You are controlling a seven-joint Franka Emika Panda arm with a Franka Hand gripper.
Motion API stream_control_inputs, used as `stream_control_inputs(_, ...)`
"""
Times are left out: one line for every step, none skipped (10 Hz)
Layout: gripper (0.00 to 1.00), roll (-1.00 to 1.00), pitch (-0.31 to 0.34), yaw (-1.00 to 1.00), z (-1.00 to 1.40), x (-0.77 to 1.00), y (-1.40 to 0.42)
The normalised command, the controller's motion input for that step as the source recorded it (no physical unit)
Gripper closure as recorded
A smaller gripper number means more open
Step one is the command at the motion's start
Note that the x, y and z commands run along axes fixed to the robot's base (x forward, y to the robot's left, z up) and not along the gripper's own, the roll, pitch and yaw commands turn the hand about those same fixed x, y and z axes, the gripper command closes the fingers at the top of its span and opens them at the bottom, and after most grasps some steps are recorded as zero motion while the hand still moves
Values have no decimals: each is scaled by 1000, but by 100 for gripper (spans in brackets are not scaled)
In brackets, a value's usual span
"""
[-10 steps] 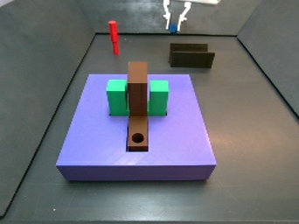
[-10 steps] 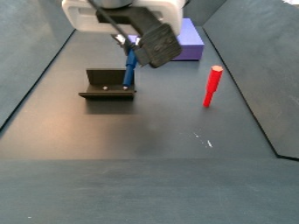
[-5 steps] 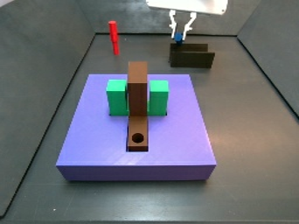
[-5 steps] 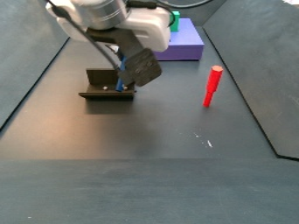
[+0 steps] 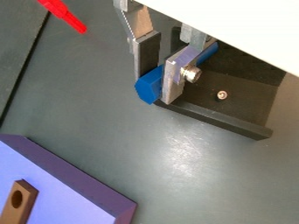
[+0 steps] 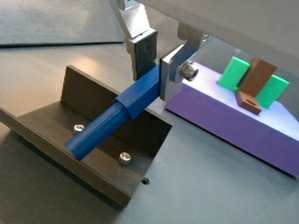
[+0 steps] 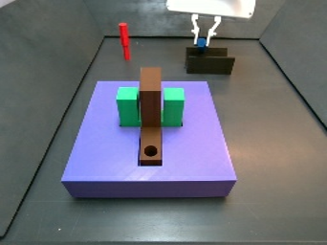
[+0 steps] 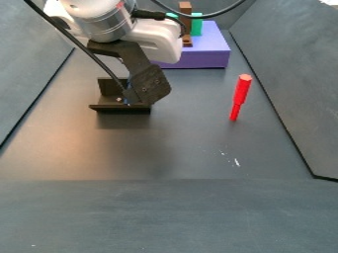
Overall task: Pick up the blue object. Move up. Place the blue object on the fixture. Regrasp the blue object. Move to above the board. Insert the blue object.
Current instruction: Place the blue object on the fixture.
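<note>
The blue object [image 6: 111, 127] is a slim blue peg leaning at a slant over the fixture [image 6: 73, 92], its lower end still above the fixture's floor. My gripper [image 6: 159, 80] is shut on its upper end, one silver finger on each side. In a wrist view the gripper [image 5: 159, 83] holds the blue object [image 5: 149, 87] over the fixture [image 5: 239, 101]. In a side view the gripper [image 7: 201, 36] stands just above the fixture [image 7: 211, 63] with the blue object [image 7: 201, 42] between its fingers. The board [image 7: 151, 144] lies nearer the camera. In a side view the arm hides part of the fixture [image 8: 113, 106].
A red peg [image 7: 124, 40] stands upright on the floor, left of the fixture, and shows as the red peg [image 8: 240, 97] too. The board [image 6: 222, 122] carries a brown strip [image 7: 151, 110] with a round hole and green blocks [image 7: 128, 105]. Dark walls ring the floor.
The gripper has come down with the blue object from above the fixture. The peg's lower end is still above the fixture's floor.
</note>
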Motion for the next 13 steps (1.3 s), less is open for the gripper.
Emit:
stream_control_inputs(100, 31, 229, 29, -169, 777, 3)
stream_control_inputs(100, 0, 206, 94, -140, 754, 0)
stream_control_inputs(100, -151, 163, 69, -43, 660, 0)
stream_control_inputs(100, -374, 140, 0, 0, 723, 0)
stream_control_inputs(100, -406, 134, 0, 57, 814, 0)
stream_control_inputs(100, -571, 109, 0, 43, 737, 40)
stream_control_inputs(100, -514, 103, 0, 0, 774, 0)
stream_control_inputs(100, -391, 94, 11, -23, 671, 0)
stream_control_inputs(100, -200, 103, 54, -191, 586, 0)
stream_control_inputs(100, 0, 154, 17, -231, 697, 0)
stream_control_inputs(100, 243, 291, 149, -140, 777, 0)
stream_control_inputs(100, 440, 289, 197, -74, 517, 20)
stream_control_inputs(100, 466, 257, 177, -43, 403, 20)
